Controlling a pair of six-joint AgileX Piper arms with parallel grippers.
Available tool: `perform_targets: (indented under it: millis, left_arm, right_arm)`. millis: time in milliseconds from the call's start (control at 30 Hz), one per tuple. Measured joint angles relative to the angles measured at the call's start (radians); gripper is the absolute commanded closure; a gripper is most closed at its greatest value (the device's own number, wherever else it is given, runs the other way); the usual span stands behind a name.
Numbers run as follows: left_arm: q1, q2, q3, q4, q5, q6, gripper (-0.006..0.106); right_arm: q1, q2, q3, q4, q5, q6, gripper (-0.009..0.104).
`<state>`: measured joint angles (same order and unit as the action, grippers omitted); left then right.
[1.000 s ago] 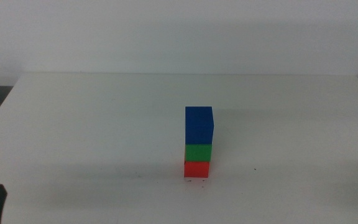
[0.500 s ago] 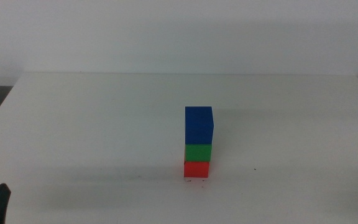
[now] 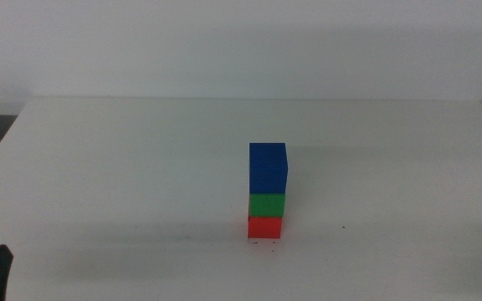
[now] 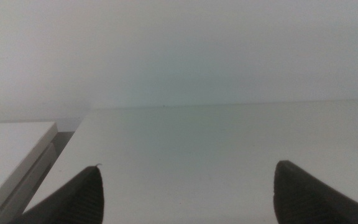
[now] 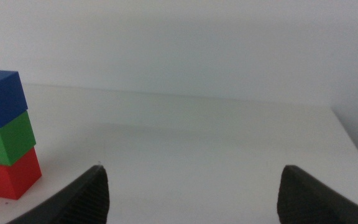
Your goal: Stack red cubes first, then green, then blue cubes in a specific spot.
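Standing upright near the middle of the white table (image 3: 124, 167) is a single column of three cubes, its long axis running straight up from the tabletop. Counting them off: one red cube (image 3: 264, 227) at the bottom, one green cube (image 3: 267, 205) sitting on it, one blue cube (image 3: 268, 168) capping the pile. Faces are lining up fairly squarely, and one flat side of each is facing the middle camera. Peeking out just in front of the red cube's base are faint dark marks of the marked spot (image 3: 264, 243), so the pile is resting right there. The right wrist view is catching the same column off to one side, well clear of the right gripper (image 5: 191, 196), whose jaws are spread wide with nothing between them. The left gripper (image 4: 185, 196) is hanging over bare table near its edge, jaws likewise spread apart and holding nothing; in the middle view only a dark tip is showing at the bottom left corner.
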<state>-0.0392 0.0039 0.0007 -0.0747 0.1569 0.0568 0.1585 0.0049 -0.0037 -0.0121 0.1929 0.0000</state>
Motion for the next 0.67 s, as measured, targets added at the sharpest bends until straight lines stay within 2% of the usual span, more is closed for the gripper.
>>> perform_targets:
  millis: [667]
  left_arm:
    - [0.008, 0.0, 0.0, 0.014, -0.005, 0.0, 0.007]
  right_arm:
    - [0.0, 0.0, 0.0, 0.012, -0.035, -0.029, 0.014]
